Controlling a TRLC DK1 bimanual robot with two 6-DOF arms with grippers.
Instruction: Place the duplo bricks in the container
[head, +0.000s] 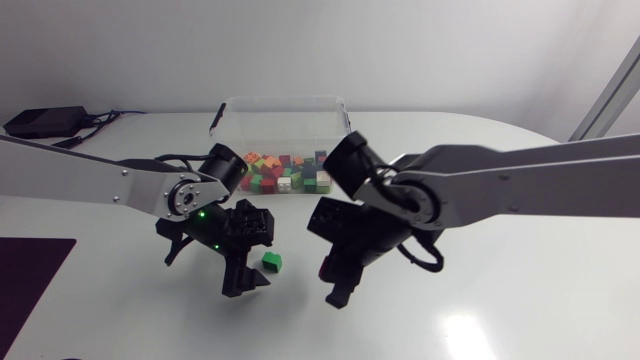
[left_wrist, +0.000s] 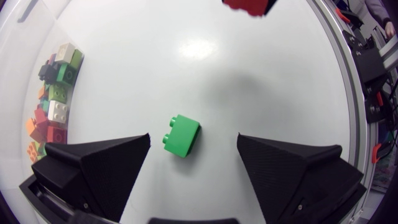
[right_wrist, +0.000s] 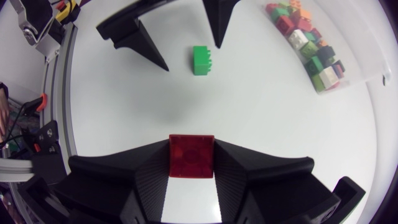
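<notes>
Hovering over the pick, head view: left gripper sits at the green brick on the table, right gripper just right of it. The container is at the far middle with a pile of bricks inside. Left wrist view: my fingers stand apart, green brick lying between them, touching neither. Right wrist view: fingers clamped on a red brick, green one well ahead, container beyond it to one side. My read: left is mid-pick, right is ready to deliver. Next, left drops and closes square on the green; right lifts, clears the container wall, then releases over the pile.
</notes>
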